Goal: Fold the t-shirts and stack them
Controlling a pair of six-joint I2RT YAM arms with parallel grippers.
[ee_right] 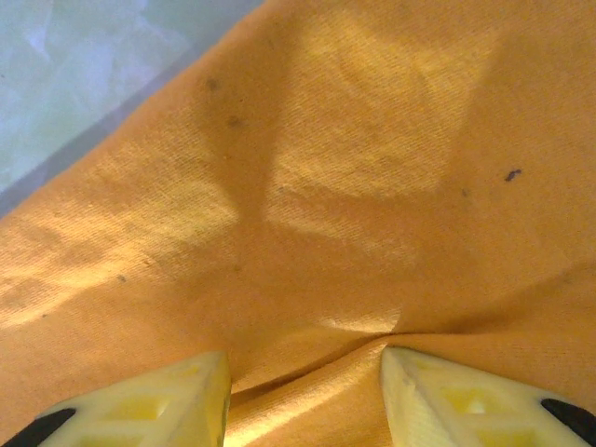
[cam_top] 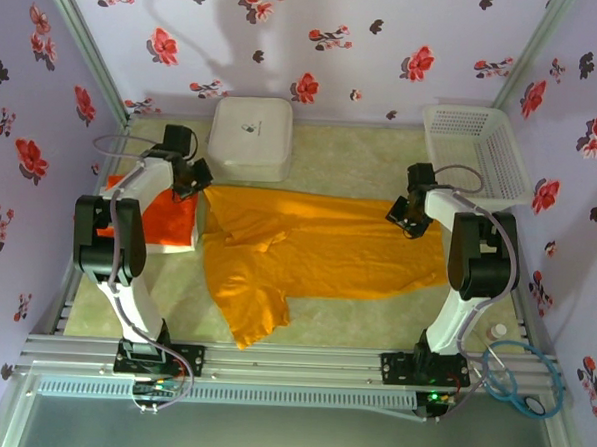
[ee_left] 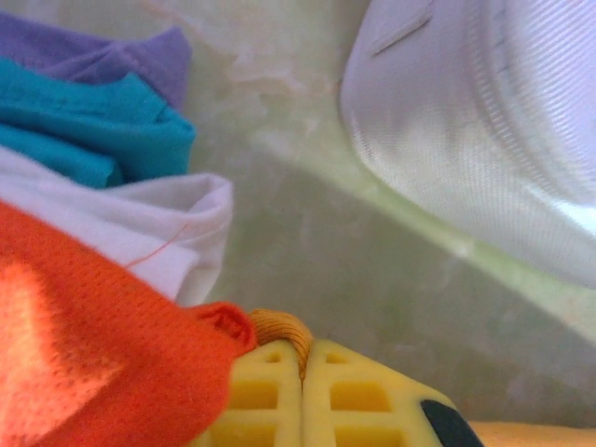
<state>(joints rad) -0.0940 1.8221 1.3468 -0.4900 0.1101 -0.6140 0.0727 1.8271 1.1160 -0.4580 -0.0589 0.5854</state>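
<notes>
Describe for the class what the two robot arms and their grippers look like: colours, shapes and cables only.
Both arms have white links with chunky black joint housings, on black bases bolted to a silver rail. Thin grey cables loop along the left arm and the right arm. The left gripper and right gripper have pale yellow fingers moulded with a lattice of square recesses, with black parts at the outer edges.

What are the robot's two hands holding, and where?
Left gripper pinches an edge of the yellow shirt, by the red shirt. Right gripper has a fold of the same shirt between its fingers; a firm grip cannot be told.
</notes>
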